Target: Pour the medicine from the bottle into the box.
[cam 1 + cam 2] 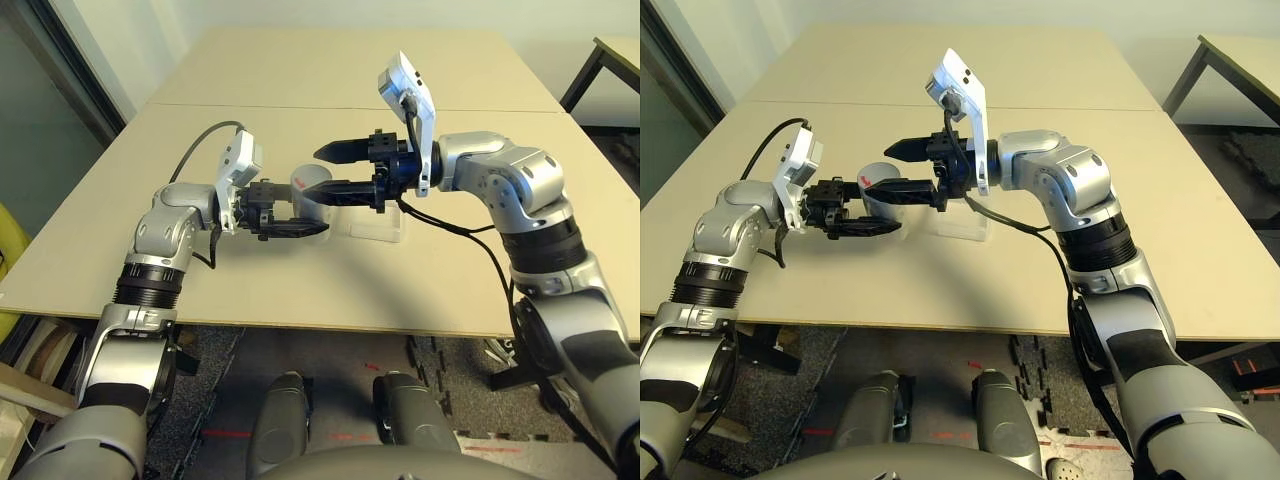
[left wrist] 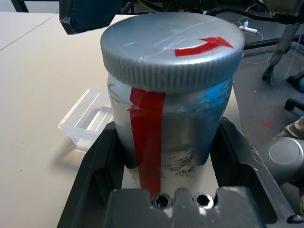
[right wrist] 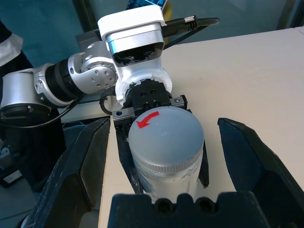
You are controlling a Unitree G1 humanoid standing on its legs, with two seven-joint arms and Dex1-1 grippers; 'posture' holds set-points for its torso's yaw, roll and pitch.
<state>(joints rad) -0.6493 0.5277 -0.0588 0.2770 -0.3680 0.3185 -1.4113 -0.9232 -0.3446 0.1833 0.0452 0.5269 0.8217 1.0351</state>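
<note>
My left gripper (image 1: 312,208) is shut on the silver-grey bottle (image 2: 161,142), holding it by its lower body well above the table. The bottle carries a red stripe, and its flat grey cap (image 2: 171,47) with a red arrow is on. My right gripper (image 3: 166,156) is open, with one finger on each side of the cap (image 3: 166,137) and gaps between the fingers (image 3: 85,161) and the cap. The clear plastic box (image 1: 375,228) lies on the table just to the right of the bottle, beneath my right wrist; it is also seen beside the bottle as the box (image 2: 88,118).
The tan table (image 1: 300,290) is wide, with a seam to a second table (image 1: 350,60) behind. A black cable (image 1: 450,222) hangs from my right wrist over the box area. A dark table leg (image 1: 590,70) stands at the far right.
</note>
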